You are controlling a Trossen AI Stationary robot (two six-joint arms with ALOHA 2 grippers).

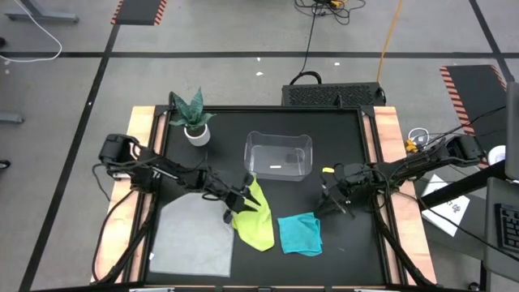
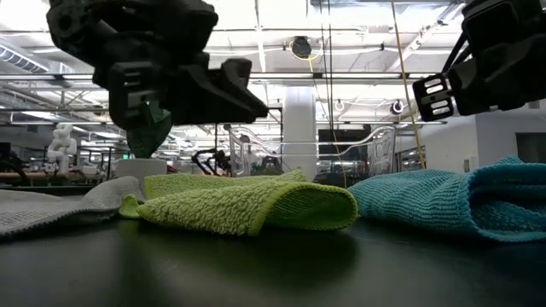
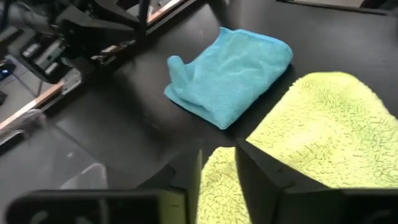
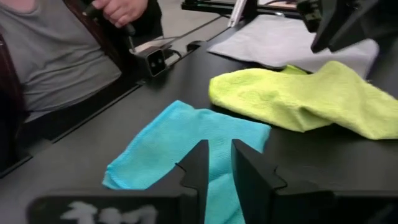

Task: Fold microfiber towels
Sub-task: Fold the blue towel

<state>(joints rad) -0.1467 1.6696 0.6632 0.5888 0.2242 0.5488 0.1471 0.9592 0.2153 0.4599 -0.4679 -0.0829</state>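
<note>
High view: left gripper hovers slightly open, empty, over the green towel; right gripper likewise, at two o'clock of the blue towel. Best pinch one corner low.

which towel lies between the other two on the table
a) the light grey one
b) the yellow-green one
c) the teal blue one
b: seen from above, the yellow-green towel lies between the light grey towel on one side and the teal blue towel on the other.
</note>
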